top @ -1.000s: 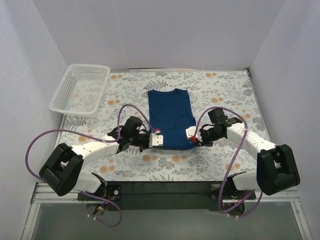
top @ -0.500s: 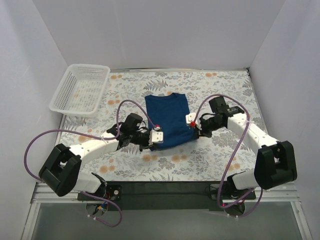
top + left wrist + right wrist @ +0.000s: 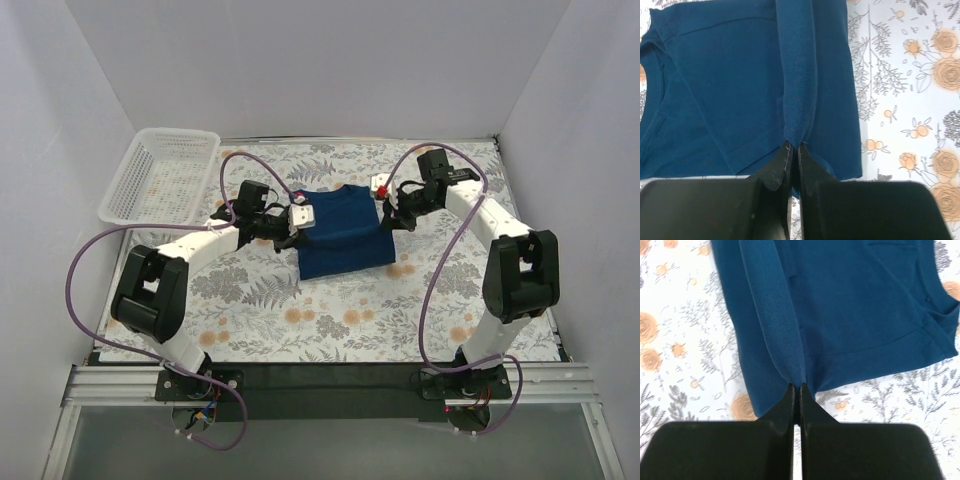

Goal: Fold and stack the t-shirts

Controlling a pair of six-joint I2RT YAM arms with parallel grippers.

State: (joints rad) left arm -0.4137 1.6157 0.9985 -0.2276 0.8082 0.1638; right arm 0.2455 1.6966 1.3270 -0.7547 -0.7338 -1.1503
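**Left end effector** (image 3: pixel 793 146): the jaws are closed to a hairline gap. They pinch a narrow ridge of dark navy fabric, which runs away from the tips as a raised, rounded pleat. The wrist view shows the fabric gripped right at the tips.

**Right end effector** (image 3: pixel 796 386): same condition. The jaws are all but closed on a similar ridge of navy fabric, which slants away up and to the left in the wrist view.

**T-shirt** (image 3: pixel 340 238): both end effectors hold this one garment, one at each side. The overhead view puts the pinch points about midway between its near edge and its far end, where the neckline lies. The left wrist view shows the collar curve at the left of frame; the right wrist view shows it at the right. Below the raised pleats the cloth lies flat. The near edge is straight and rests on the bench. The garment sits about mid-width of the bench, in its far half, between the two arms.

**Bench** (image 3: pixel 440 300): it is covered with a pale floral cloth with orange blooms and grey leaves, visible on every side of the garment.

**Basket** (image 3: pixel 160 180): white plastic lattice, at the far left corner of the bench, well apart from the garment.

**Cables** (image 3: pixel 75 290): purple leads loop along both arms.
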